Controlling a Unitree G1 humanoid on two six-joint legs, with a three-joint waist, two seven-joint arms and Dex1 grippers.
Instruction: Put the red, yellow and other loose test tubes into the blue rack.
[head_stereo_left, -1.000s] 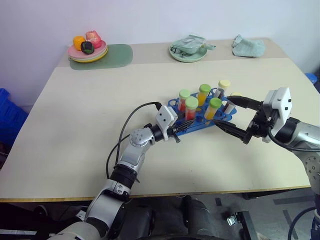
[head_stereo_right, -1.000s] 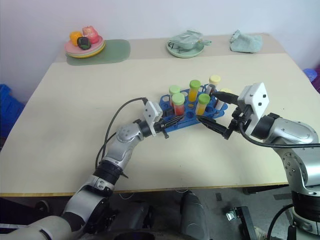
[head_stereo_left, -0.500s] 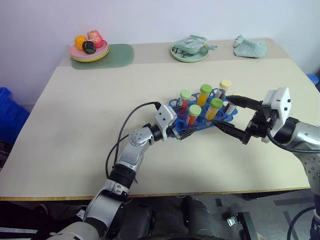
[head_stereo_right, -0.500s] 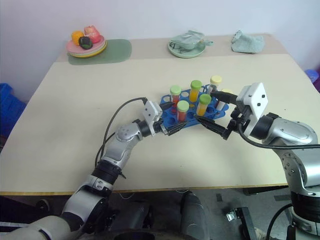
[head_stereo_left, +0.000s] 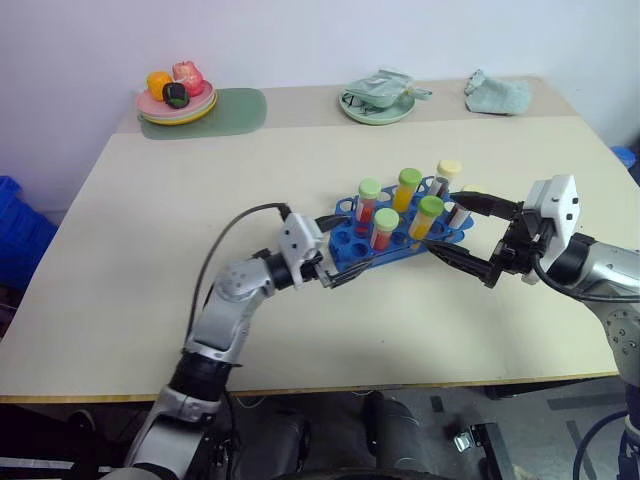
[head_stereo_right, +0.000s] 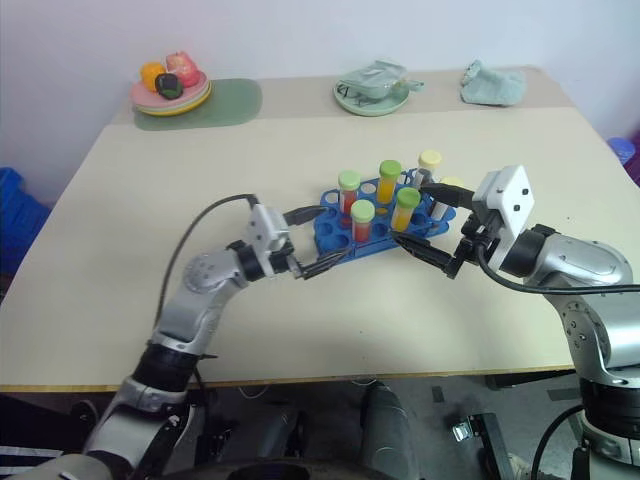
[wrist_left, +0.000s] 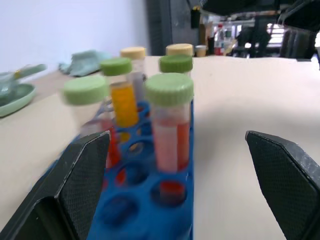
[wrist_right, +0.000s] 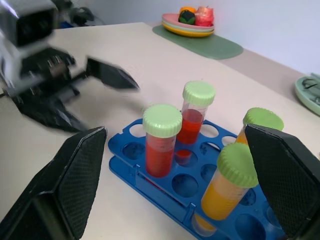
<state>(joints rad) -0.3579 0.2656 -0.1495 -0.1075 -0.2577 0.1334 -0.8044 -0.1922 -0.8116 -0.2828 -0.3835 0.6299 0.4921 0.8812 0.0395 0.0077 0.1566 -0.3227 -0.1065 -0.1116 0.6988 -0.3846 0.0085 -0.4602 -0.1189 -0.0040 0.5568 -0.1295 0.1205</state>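
Tubes with screw caps are seen standing upright in the blue rack (head_stereo_left: 395, 232), which lies right of the table's middle, nearer the front edge than the back. Two red-filled tubes (head_stereo_left: 384, 229) and two orange-yellow tubes (head_stereo_left: 425, 216) carry green caps; a pale-capped tube (head_stereo_left: 448, 176) stands at the rack's far end, and another may be hidden behind the right gripper. Several holes at the near end are left unfilled.

The beige table (head_stereo_left: 150, 270) is set against a white wall. Along its back edge are placed a plate of toy food (head_stereo_left: 176, 100) on a green mat (head_stereo_left: 228, 108), a green dish (head_stereo_left: 375, 104) holding crumpled cloth, and a grey-green rag (head_stereo_left: 496, 93) by the back right corner.

The left gripper (head_stereo_left: 335, 270) is held low and roughly level at the rack's near end, its fingers spread apart and nothing between them. The right gripper (head_stereo_left: 472, 236) is held level at the rack's far end, its fingers also spread wide and empty, reaching along either side of the end tubes.
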